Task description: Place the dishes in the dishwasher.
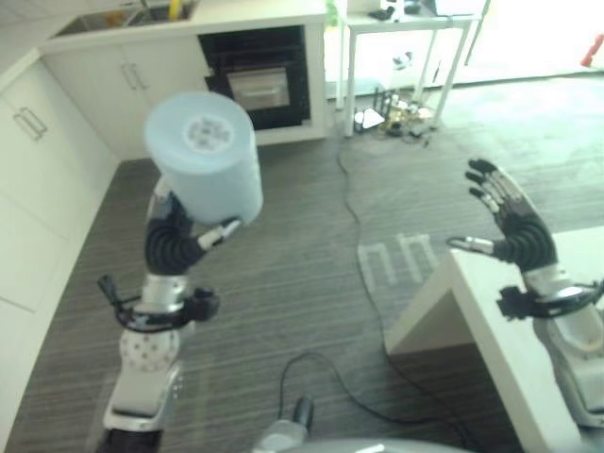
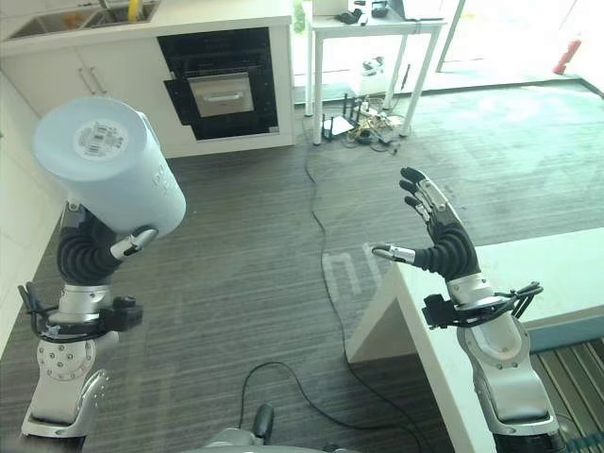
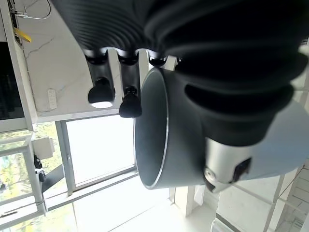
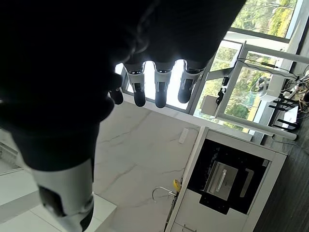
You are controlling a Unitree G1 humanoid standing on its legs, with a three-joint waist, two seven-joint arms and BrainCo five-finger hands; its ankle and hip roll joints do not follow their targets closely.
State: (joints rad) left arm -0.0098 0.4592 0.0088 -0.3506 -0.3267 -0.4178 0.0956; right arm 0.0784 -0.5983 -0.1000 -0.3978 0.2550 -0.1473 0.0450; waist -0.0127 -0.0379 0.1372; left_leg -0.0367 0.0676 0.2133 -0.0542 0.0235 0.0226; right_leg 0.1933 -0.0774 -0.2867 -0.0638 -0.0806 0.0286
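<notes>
Pale blue cylindrical plastic cup [image 2: 113, 177] is held up in the air by the left hand [image 2: 94, 247], well above the grey striped floor [image 2: 264, 283]. Cup is tilted, its flat base with a small printed label facing up toward the head camera, its mouth facing away. Left hand's fingers [image 3: 129, 99] are curled round the cup wall; thumb tip lies against the near side of the cup in the head views. In the left wrist view the cup's open rim [image 3: 164, 130] shows just beside the dark fingertips, the inside looking dark grey.

Right hand [image 2: 444, 241] is raised on the other side, well apart from the cup, palm turned inward. Fingers are straight and spread, thumb out to the side; it holds nothing. It hovers above the far left corner of a white tabletop [image 2: 557, 274].

Beyond the cup, against the far wall: white kitchen cabinets [image 2: 94, 75] with a built-in black oven-like appliance [image 2: 222, 85], its door slightly ajar. A steel sink [image 2: 57, 21] sits in the counter above. To the right of the appliance stands a white-legged side table [image 2: 377, 38] with a tangle of cables and small devices [image 2: 368, 127] under it.
</notes>
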